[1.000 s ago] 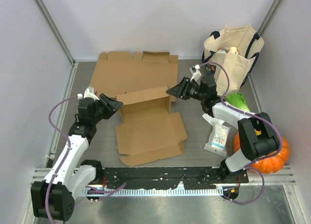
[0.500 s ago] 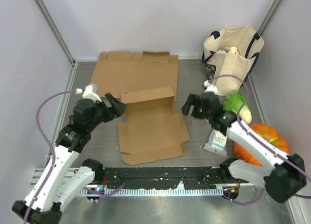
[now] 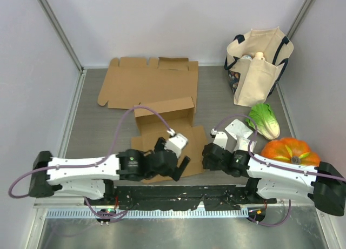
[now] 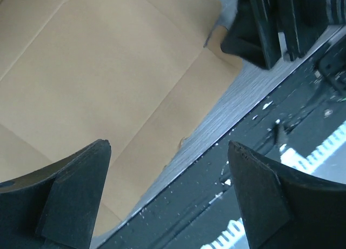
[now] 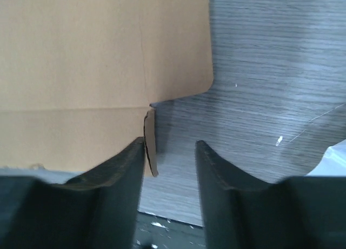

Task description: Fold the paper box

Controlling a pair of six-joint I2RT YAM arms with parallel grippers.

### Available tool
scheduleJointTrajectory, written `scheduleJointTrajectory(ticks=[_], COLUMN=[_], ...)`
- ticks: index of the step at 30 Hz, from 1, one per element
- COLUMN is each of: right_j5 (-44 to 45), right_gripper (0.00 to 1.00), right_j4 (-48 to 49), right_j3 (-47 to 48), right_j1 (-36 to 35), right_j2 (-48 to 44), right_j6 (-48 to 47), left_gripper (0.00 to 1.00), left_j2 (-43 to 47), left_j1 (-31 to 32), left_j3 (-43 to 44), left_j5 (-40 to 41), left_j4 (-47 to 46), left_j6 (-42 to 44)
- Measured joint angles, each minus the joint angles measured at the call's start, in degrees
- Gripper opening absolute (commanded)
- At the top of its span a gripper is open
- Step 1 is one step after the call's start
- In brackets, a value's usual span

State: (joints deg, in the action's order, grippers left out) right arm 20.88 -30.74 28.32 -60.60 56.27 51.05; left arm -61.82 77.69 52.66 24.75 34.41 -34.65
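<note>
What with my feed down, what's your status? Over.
Left gripper open over box front edge. Right gripper closing at its right corner. Back flap up, rest flat. Nothing blocking.

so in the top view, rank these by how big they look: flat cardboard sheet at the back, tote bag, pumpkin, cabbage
1. flat cardboard sheet
2. tote bag
3. pumpkin, its near side hidden by the right arm, yet what shows still looks bigger than the next
4. cabbage

In the top view, the left arm [image 3: 81, 170] covers the near edge of the box [image 3: 165, 111]. The right arm [image 3: 281, 176] hides part of the white packet [image 3: 238, 129]. Both wrist views cut the box off at the frame edge.
</note>
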Motion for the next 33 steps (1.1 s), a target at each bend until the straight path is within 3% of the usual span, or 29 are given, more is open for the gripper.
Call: scheduleJointTrajectory(ticks=[1, 5, 11, 18, 21, 22, 26, 27, 28, 29, 30, 32, 33], right_j5=[0.3, 0.5, -3.5, -7.1, -8.7, -9.0, -10.1, -10.1, -10.1, -10.1, -10.0, -9.7, -9.2], right_gripper=[0.25, 0.01, 0.01, 0.0, 0.0, 0.01, 0.02, 0.02, 0.03, 0.06, 0.22, 0.48, 0.77], right_j4=[0.6, 2.4, 1.2, -4.3, -5.6, -5.8, -7.4, -8.2, -8.4, -8.6, -8.8, -9.0, -9.0], right_j3=[-0.3, -1.1, -0.7, 3.4, 5.0, 5.3, 6.5, 7.3, 7.8, 8.4, 9.3, 11.3, 12.1], right_j1=[0.0, 0.0, 0.2, 0.7, 1.3, 1.4, 1.6, 1.6, 1.7, 1.7, 1.8, 1.9, 1.9], right_j2=[0.2, 0.7, -2.3, -7.0, -8.9, -9.2, -10.9, -11.1, -11.3, -11.5, -11.6, -11.7, -11.6], right_j6=[0.6, 4.4, 7.5, 8.8, 9.0, 9.1, 9.2, 8.9, 8.7, 8.5, 8.0, 7.1, 6.8], left_gripper=[0.96, 0.98, 1.0, 0.98, 0.83, 0.7, 0.47, 0.34, 0.28, 0.19, 0.07, 0.02, 0.0], left_j2=[-2.1, -12.0, -23.2, -29.8, -32.4, -33.1, -36.3, -36.5, -36.5, -36.5, -36.5, -36.2, -35.8], left_j1=[1.7, 7.6, 11.8, 14.6, 15.8, 16.0, 16.8, 16.9, 17.0, 17.0, 17.1, 17.3, 17.4], left_j3=[0.0, -0.2, -1.0, -1.1, -1.0, -1.0, 0.8, 1.3, 1.7, 2.0, 2.4, 2.9, 3.1], left_j5=[1.4, 5.5, 8.9, 12.8, 17.2, 18.6, 28.3, 30.3, 32.0, 33.6, 35.0, 37.1, 37.6], left_j4=[-0.9, -5.6, -12.2, -16.5, -17.7, -17.8, -15.7, -15.0, -14.2, -13.6, -12.8, -11.1, -10.3], left_j6=[1.0, 5.7, 13.2, 18.6, 20.0, 20.0, 19.9, 19.9, 19.8, 19.6, 19.7, 19.9, 19.7])
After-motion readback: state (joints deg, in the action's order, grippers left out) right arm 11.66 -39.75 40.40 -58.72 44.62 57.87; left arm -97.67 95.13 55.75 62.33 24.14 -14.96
